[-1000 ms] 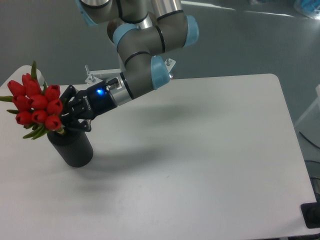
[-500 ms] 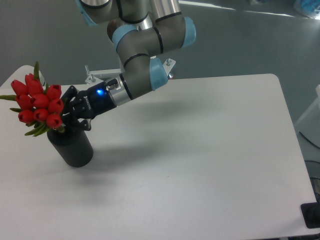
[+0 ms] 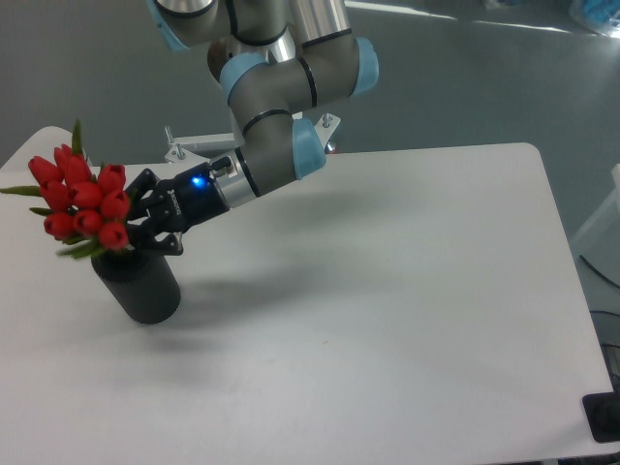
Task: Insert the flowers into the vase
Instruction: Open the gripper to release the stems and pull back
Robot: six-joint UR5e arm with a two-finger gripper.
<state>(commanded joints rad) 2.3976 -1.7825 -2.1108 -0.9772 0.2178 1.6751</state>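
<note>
The flowers (image 3: 85,199), a bunch of red tulip buds with green leaves, lean to the left over the top of the vase (image 3: 141,286). The vase is a matte black cylinder standing on the white table near its left edge. My gripper (image 3: 136,231) reaches in from the right, just above the vase's rim. It is opening around the flowers' stems right below the buds. The lower stems and the vase's hole are hidden behind the buds and my fingers.
A metal bracket (image 3: 194,147) sits at the table's back edge behind my wrist. The white table (image 3: 387,291) stretches to the right. A black object (image 3: 604,418) and a cable (image 3: 593,269) lie off the table's right side.
The bunch has shifted slightly to the right and stands a little more upright over the vase. My gripper moved a little right with it and began to open.
</note>
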